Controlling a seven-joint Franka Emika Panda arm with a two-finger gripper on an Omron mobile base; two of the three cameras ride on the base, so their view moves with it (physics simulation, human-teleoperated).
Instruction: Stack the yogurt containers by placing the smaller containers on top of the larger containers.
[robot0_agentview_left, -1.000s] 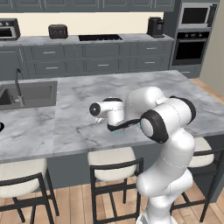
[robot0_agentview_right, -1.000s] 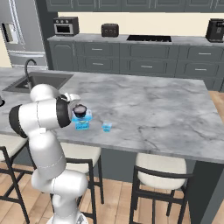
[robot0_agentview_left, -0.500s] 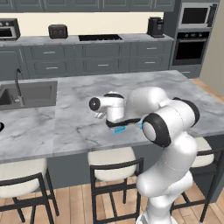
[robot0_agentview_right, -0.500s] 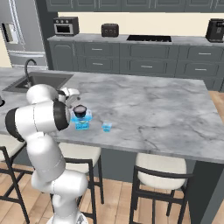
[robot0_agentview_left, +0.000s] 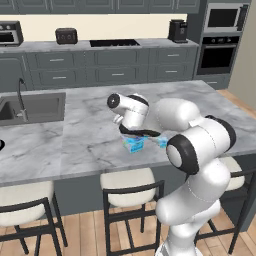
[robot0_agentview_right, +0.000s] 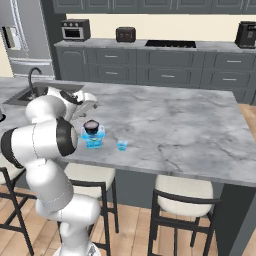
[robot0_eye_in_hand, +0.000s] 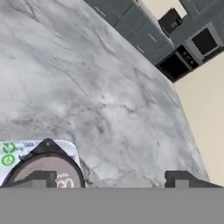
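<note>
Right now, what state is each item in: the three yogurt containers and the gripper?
Pale blue boxy pack: upright on the island counter, carrying the dark cup.
Small dark round cup: stacked upright on the pack.
Tiny light-blue cup: alone on the counter beside the pack, not stacked.
Gripper: open, holding nothing, tips just above the stack.

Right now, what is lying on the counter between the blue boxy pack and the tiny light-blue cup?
Nothing: in the right base view, only bare grey marble counter separates the boxy pack and the tiny cup. The dark round cup sits on the pack.
</note>
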